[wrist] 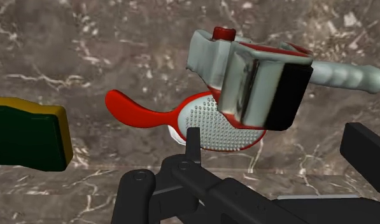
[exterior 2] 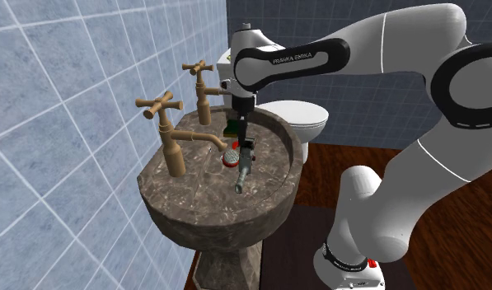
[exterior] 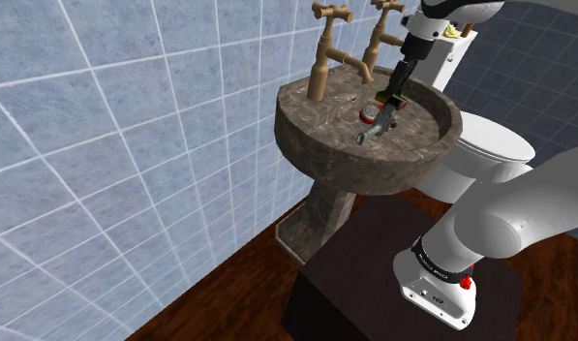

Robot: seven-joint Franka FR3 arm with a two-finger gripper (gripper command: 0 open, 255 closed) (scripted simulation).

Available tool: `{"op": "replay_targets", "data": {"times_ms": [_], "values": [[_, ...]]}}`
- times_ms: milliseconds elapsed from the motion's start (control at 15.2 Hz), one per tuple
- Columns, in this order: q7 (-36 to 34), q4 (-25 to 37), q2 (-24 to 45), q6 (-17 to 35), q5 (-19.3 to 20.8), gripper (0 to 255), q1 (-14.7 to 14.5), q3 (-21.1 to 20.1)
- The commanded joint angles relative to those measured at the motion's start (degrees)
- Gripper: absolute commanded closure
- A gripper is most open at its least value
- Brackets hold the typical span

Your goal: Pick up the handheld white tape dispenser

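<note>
A white Franka arm reaches from its dark box stand [exterior: 374, 254] into a round pedestal sink of dark brown veined stone [exterior: 306, 124] [exterior 2: 178, 202] [wrist: 118, 51]. Its black gripper [exterior: 391, 97] [exterior 2: 246, 145] [wrist: 277, 145] is spread wide and holds nothing. It is poised above a pale grey handheld tape dispenser with red trim, a black block and a ribbed handle [exterior: 377, 127] [exterior 2: 244, 170] [wrist: 246, 79]. The dispenser lies near the middle of the basin. A red-handled hairbrush with a white bristled head [exterior: 366, 113] [exterior 2: 230, 156] [wrist: 204, 121] lies just beside it on the tap side. A dark green sponge with a yellow edge [exterior 2: 231, 128] [wrist: 23, 137] rests nearer the back rim. 2 brass cross-handled taps [exterior: 325, 58] [exterior 2: 166, 132] stand on that rim against blue tiles, and a white toilet [exterior: 490, 145] [exterior 2: 306, 115] stands beyond the sink.
</note>
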State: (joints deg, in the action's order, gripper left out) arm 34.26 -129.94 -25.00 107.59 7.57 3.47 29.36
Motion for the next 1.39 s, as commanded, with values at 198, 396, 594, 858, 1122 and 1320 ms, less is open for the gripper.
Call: {"op": "replay_targets", "data": {"times_ms": [198, 396, 594, 858, 1122, 1320], "values": [[0.3, -3.1, 0.6, 3.7, 0.1, 0, 0.1, 0.7], [0.3, -2.9, 0.7, 3.6, 0.1, 255, 0.0, 0.6], [0.4, -3.0, 0.7, 3.7, 0.1, 255, 0.1, 0.7], [0.3, -3.0, 0.7, 3.6, 0.1, 255, 0.1, 0.7], [0.1, -1.2, 0.1, 1.3, 0.1, 255, 0.1, 0.2], [0.0, 0.9, -0.2, -1.0, 0.0, 255, 0.0, -0.2]]}}
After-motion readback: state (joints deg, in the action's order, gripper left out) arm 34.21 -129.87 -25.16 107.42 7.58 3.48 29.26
